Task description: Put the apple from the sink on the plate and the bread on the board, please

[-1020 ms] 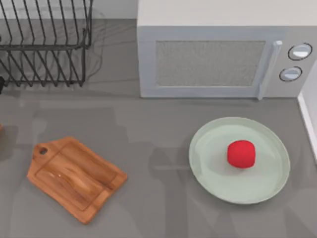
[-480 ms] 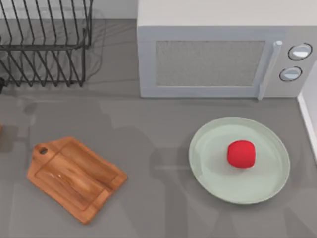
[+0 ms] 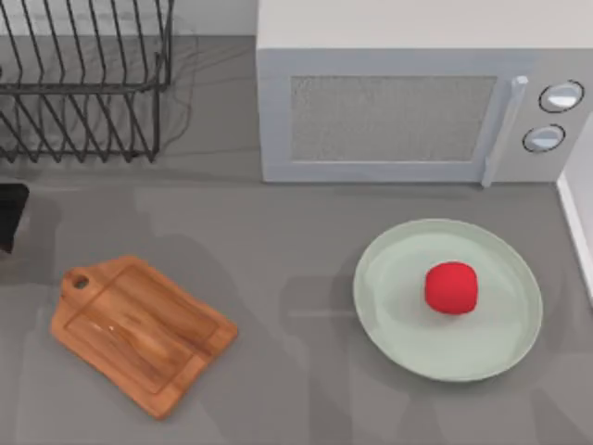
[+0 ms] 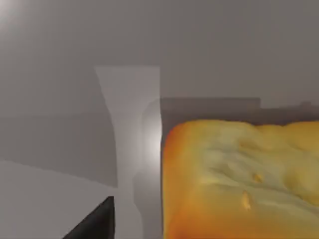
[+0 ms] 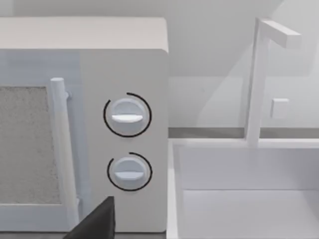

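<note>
The red apple (image 3: pixel 451 287) lies on the pale-green plate (image 3: pixel 398 306) at the table's right. Left of it the wooden board (image 3: pixel 139 334) lies bare, handle toward the back left. My left gripper (image 3: pixel 9 215) shows as a dark shape at the table's left edge. In the left wrist view the bread (image 4: pixel 244 179), golden-topped, sits very close, with a gap between it and one dark finger (image 4: pixel 97 224). The right wrist view shows one dark finger (image 5: pixel 97 224) of my right gripper, facing the microwave and the white sink (image 5: pixel 249 199), holding nothing.
A white microwave (image 3: pixel 408 93) stands along the back, and a black wire dish rack (image 3: pixel 83 83) fills the back left. The sink's white rim (image 3: pixel 576 232) borders the table on the right, with a faucet (image 5: pixel 259 79) behind it.
My left arm has come into the top view at the left edge and covers the small brown bit seen there earlier. Apple, plate and board have not moved.
</note>
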Robot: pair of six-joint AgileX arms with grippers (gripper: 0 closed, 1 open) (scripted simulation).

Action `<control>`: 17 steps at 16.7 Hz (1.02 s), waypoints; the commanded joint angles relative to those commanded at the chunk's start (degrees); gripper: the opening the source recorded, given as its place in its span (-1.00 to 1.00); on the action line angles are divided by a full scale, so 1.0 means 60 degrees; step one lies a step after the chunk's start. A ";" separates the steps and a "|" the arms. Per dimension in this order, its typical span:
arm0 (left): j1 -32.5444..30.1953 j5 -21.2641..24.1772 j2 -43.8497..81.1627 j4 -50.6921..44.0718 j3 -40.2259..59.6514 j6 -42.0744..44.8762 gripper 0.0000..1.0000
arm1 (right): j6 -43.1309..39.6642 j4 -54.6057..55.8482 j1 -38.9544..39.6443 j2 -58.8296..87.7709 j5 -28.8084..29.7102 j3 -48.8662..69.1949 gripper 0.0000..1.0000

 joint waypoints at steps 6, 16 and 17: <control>0.0006 0.0001 0.0101 0.0206 -0.0159 0.0007 0.85 | 0.0000 0.0000 0.0000 0.0000 0.0000 0.0000 1.00; 0.0006 0.0001 0.0101 0.0206 -0.0159 0.0007 -0.66 | 0.0000 0.0000 0.0000 0.0000 0.0000 0.0000 1.00; 0.0006 0.0001 0.0101 0.0206 -0.0159 0.0007 -0.81 | 0.0000 0.0000 0.0000 0.0000 0.0000 0.0000 1.00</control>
